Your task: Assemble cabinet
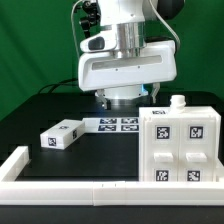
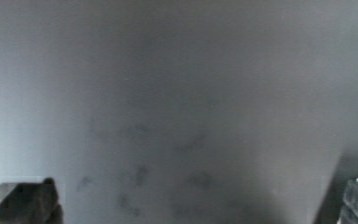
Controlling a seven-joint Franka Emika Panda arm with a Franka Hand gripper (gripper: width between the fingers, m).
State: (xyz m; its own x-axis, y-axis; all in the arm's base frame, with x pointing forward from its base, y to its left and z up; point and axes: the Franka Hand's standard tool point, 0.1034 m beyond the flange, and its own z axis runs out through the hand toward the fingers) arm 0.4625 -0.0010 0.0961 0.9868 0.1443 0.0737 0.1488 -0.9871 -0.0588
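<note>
Cabinet (image 1: 183, 146) upright at near side of table (image 1: 40, 112), the exterior view's right, against border rail (image 1: 70, 188). Loose tagged block (image 1: 62, 134) well apart, leftward. Marker board (image 1: 118, 123) farther back. Gripper (image 2: 194, 200) above table, fingers (image 2: 25, 203) spread wide, nothing between.

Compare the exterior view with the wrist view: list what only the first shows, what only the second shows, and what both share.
Only the exterior view: the cabinet, a loose tagged block, the marker board, the white border rail and the arm. Only the wrist view: nothing. Shared: the end effector with its fingertips wide apart and nothing between them, and probably the bare table, a grey blur at the wrist.
</note>
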